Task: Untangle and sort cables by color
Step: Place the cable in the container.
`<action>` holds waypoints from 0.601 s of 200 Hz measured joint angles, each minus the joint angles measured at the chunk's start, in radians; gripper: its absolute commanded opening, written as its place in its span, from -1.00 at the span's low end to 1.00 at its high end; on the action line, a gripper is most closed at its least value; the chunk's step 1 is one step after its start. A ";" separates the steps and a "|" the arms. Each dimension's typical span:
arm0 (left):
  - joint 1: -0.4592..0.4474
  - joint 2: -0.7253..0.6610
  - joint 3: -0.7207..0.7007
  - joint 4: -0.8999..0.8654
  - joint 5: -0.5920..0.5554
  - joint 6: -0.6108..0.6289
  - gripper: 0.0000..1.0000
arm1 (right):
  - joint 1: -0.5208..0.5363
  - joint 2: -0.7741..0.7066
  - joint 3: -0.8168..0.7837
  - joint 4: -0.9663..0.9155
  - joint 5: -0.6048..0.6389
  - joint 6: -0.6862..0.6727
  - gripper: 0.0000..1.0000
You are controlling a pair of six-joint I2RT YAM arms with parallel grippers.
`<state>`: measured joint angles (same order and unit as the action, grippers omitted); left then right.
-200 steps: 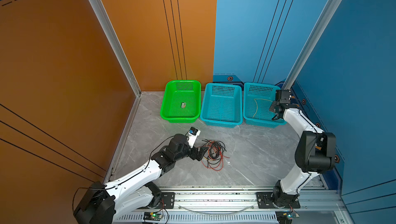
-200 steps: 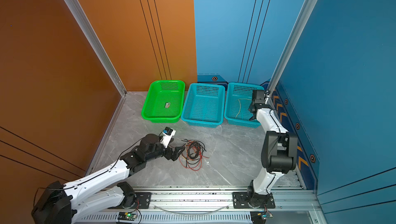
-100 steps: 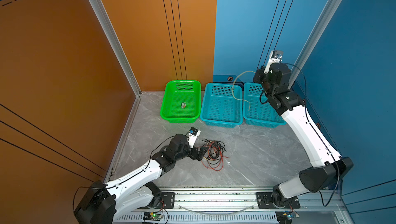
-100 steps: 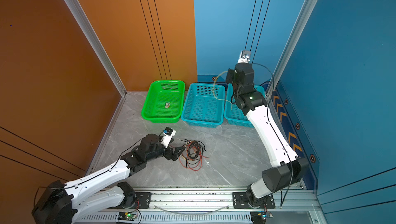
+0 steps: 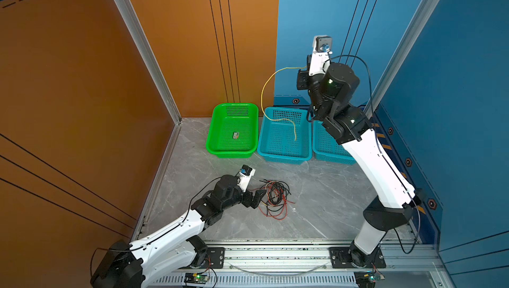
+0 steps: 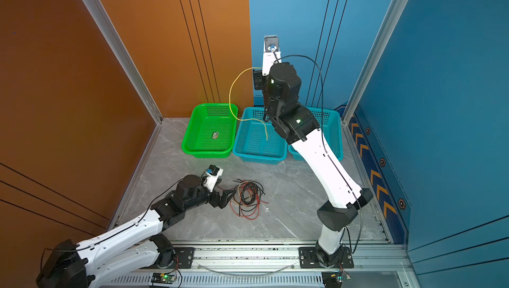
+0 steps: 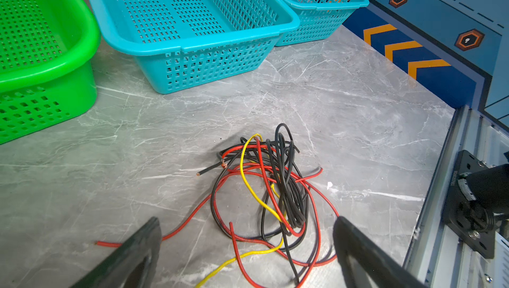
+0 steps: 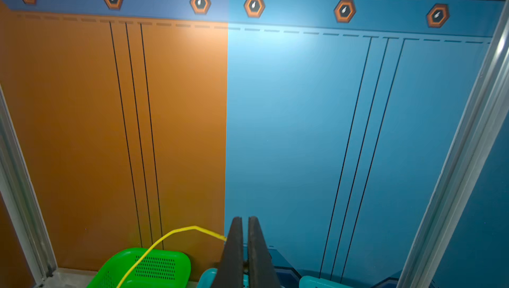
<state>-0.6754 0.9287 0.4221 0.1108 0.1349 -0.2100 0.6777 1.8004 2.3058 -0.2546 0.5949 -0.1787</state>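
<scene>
Right arm has swung up from low over the right-hand teal basket (image 5: 327, 159). The right gripper (image 8: 245, 219) is now high, upper middle of frame, clamped shut on the end of a yellow cable (image 5: 262, 95). Its free end dangles over the middle teal basket (image 5: 285, 160); probably lifted to clear its full length. Left gripper (image 7: 247, 219) hasn't moved, jaws wide beside the tangle (image 5: 275, 198), lower centre.
</scene>
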 measured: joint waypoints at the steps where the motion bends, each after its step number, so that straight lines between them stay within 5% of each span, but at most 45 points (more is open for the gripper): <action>1: 0.000 -0.002 -0.001 0.000 0.000 0.000 0.95 | -0.001 0.003 0.000 0.000 0.001 -0.001 -1.00; 120: 0.003 -0.026 -0.014 -0.006 -0.007 0.000 0.95 | -0.247 0.268 -0.092 -0.180 -0.195 0.324 -1.00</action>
<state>-0.6720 0.9024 0.4076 0.1047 0.1276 -0.2104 0.4305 2.0682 2.2139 -0.4351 0.4000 0.1452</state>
